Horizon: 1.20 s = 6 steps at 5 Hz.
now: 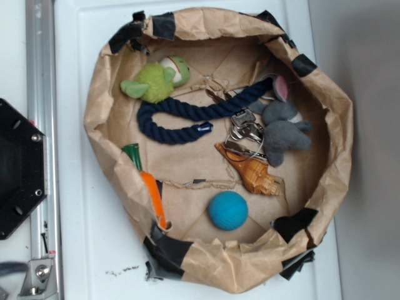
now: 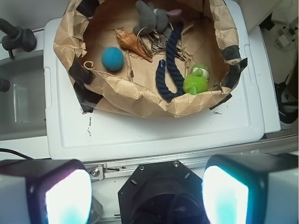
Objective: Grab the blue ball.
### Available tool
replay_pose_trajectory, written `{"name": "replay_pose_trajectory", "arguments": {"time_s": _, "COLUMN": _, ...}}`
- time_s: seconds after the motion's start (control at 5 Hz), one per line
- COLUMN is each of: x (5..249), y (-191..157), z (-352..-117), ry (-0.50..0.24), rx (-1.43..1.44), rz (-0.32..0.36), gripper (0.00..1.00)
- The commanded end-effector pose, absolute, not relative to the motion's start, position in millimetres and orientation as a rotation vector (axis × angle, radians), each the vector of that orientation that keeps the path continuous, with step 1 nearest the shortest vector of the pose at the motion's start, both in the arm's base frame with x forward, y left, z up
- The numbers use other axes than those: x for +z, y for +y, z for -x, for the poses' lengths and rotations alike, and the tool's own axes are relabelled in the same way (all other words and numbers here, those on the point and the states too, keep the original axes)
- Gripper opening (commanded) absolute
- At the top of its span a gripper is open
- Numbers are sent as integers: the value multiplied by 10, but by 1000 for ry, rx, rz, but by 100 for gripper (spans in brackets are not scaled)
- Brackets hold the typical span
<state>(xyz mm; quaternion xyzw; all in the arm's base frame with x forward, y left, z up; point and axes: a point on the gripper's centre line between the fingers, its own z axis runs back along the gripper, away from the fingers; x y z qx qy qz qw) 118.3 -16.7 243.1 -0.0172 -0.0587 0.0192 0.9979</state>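
The blue ball is a small turquoise sphere lying on the floor of a crumpled brown paper bowl, near its lower rim in the exterior view. My gripper shows only in the wrist view, high above the robot's black base and well back from the bowl. Its two glowing pads stand far apart with nothing between them. The gripper does not show in the exterior view.
Inside the bowl lie a green plush, a navy rope, a grey plush, keys, a seashell and a carrot toy. The black base and a metal rail are at the left.
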Motion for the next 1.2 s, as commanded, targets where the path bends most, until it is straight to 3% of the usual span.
{"name": "replay_pose_trajectory", "arguments": {"time_s": 0.0, "x": 2431, "y": -167, "z": -1183, "ry": -118, "rx": 38, "rz": 34, "gripper": 100}}
{"name": "replay_pose_trajectory", "arguments": {"time_s": 0.2, "x": 2166, "y": -159, "z": -1683, "ry": -159, "rx": 162, "rz": -2, "gripper": 100}}
{"name": "replay_pose_trajectory", "arguments": {"time_s": 0.4, "x": 1893, "y": -118, "z": -2103, "ry": -77, "rx": 283, "rz": 97, "gripper": 100}}
{"name": "replay_pose_trajectory", "arguments": {"time_s": 0.6, "x": 1447, "y": -30, "z": -2464, "ry": -95, "rx": 426, "rz": 207, "gripper": 100}}
{"name": "replay_pose_trajectory", "arguments": {"time_s": 0.8, "x": 941, "y": -34, "z": -2648, "ry": -26, "rx": 489, "rz": 261, "gripper": 100}}
{"name": "replay_pose_trajectory", "arguments": {"time_s": 1.0, "x": 627, "y": -187, "z": -2718, "ry": -11, "rx": 436, "rz": 324, "gripper": 100}}
